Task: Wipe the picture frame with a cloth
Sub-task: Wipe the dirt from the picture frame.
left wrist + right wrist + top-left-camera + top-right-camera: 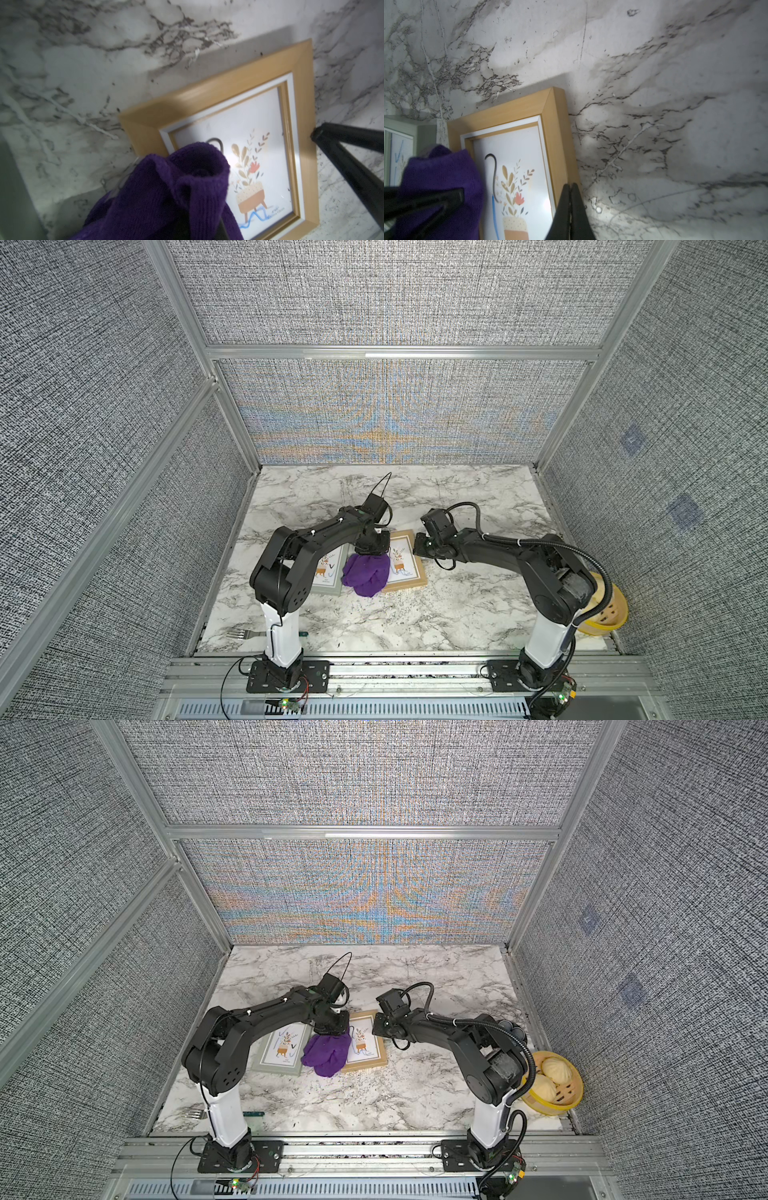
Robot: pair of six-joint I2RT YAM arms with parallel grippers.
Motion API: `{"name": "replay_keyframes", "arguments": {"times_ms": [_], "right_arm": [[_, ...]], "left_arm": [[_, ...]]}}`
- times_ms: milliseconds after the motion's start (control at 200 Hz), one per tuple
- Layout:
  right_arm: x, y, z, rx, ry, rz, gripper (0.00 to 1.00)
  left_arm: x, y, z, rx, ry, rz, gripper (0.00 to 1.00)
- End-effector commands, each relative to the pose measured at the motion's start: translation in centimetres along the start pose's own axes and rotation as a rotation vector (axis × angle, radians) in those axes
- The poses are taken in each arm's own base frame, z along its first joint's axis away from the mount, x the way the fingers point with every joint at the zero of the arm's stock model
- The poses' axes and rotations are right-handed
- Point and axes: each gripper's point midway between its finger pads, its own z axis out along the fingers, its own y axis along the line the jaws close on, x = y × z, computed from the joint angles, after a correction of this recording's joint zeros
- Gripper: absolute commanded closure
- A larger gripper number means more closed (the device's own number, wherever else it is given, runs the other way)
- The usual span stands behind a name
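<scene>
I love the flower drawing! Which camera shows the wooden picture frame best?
The left wrist view: most of the wooden picture frame shows, close up, with its lower left part under the purple cloth or out of view. The right wrist view shows just the upper part of the frame. In both top views the frame looks tiny, partly under cloth.

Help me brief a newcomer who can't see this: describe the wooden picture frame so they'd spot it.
At the middle of the white marble-patterned tabletop, two frames lie side by side, a crumpled deep purple terry cloth between them. The light wooden picture frame lies toward the robot's right, beside the shut right claw; tan wood distinguishes it from the grey-green picture frame.
</scene>
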Motion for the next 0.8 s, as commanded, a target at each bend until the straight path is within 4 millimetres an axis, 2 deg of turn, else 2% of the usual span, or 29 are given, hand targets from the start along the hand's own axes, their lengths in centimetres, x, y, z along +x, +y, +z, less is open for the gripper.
{"name": "replay_keyframes", "arguments": {"times_ms": [0, 215, 230, 340, 425, 520, 600, 726, 796], "right_arm": [[9.4, -9.5, -1.1, 0.381, 0.355, 0.018, 0.95], [9.2, -9.2, -0.9, 0.367, 0.343, 0.037, 0.95], [10.0, -10.0, -1.0, 0.383, 0.361, 0.038, 0.95], [10.1, -10.0, -1.1, 0.378, 0.361, 0.039, 0.95], [9.9, -9.8, -1.1, 0.371, 0.355, 0.038, 0.95], [9.8, -9.7, -1.1, 0.364, 0.351, 0.034, 0.95], [9.9, -9.8, -1.0, 0.364, 0.352, 0.033, 0.95], [10.3, -10.0, -0.9, 0.371, 0.369, 0.025, 0.95], [10.4, -10.2, -1.0, 0.375, 0.373, 0.014, 0.95]], "left_arm": [[5.3, 1.3, 0.3, -0.042, 0.156, -0.072, 1.0], [9.0, 0.1, -0.3, -0.015, 0.182, -0.063, 1.0], [9.2, 0.0, -0.4, -0.016, 0.185, -0.055, 1.0], [10.9, 0.7, -1.0, -0.058, 0.219, -0.013, 1.0], [11.3, 1.3, -1.8, -0.082, 0.222, 0.009, 1.0], [10.2, 1.3, -2.3, -0.111, 0.186, 0.023, 1.0], [8.2, 1.4, -2.1, -0.144, 0.146, 0.028, 1.0], [5.0, 3.0, -1.1, -0.27, 0.095, 0.044, 1.0], [3.2, 2.9, -0.9, -0.277, 0.062, 0.055, 1.0]]}}
